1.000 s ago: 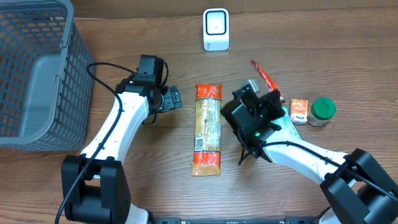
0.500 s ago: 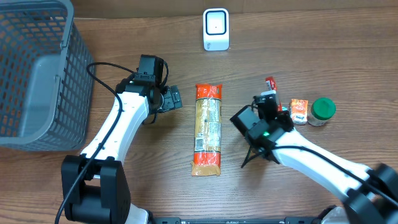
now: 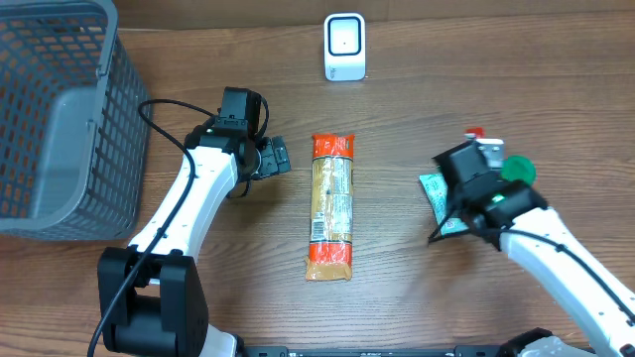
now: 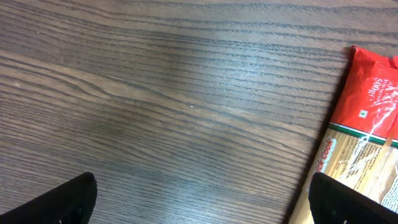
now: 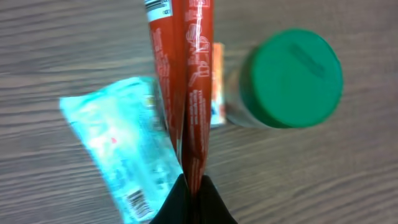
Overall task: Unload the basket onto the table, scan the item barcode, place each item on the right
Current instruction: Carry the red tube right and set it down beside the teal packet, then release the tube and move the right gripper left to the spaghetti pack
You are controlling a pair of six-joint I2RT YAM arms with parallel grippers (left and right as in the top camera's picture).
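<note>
right wrist: right pincer point(image 5: 193, 198) points down, pinching red packet point(image 5: 185, 81).

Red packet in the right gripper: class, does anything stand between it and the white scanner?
Nothing visible does. Only bare table lies between the red packet, clamped in the right gripper, and the white scanner; the pasta pack lies clear of that path.

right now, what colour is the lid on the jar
Green; the lid shows best in the right wrist view.
</note>
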